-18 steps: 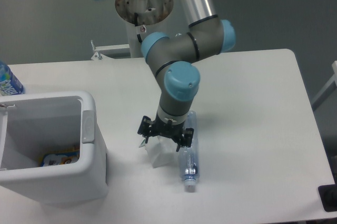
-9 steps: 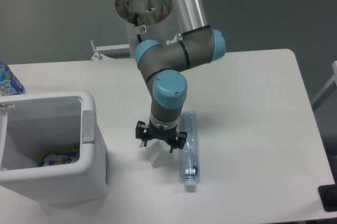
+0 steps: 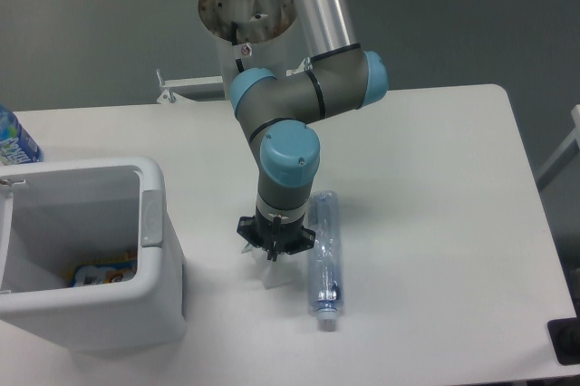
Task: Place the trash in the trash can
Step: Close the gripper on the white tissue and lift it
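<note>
A crumpled white wrapper (image 3: 272, 270) lies on the table just right of the trash can (image 3: 154, 223), a white bin with a grey side panel. My gripper (image 3: 275, 252) points straight down onto the wrapper, its fingers drawn together on the top of it, which they mostly hide. A clear flattened plastic bottle (image 3: 323, 255) lies lengthwise right beside the gripper, cap towards the table's front edge, not held.
A blue and orange packet (image 3: 101, 271) lies in the bottom of the bin. A blue-labelled bottle (image 3: 13, 141) stands at the far left edge behind the bin. The arm's base mount (image 3: 249, 10) is at the back of the table.
The gripper came down over the wrapper, and its fingers went from spread wide to closed on the wrapper.
</note>
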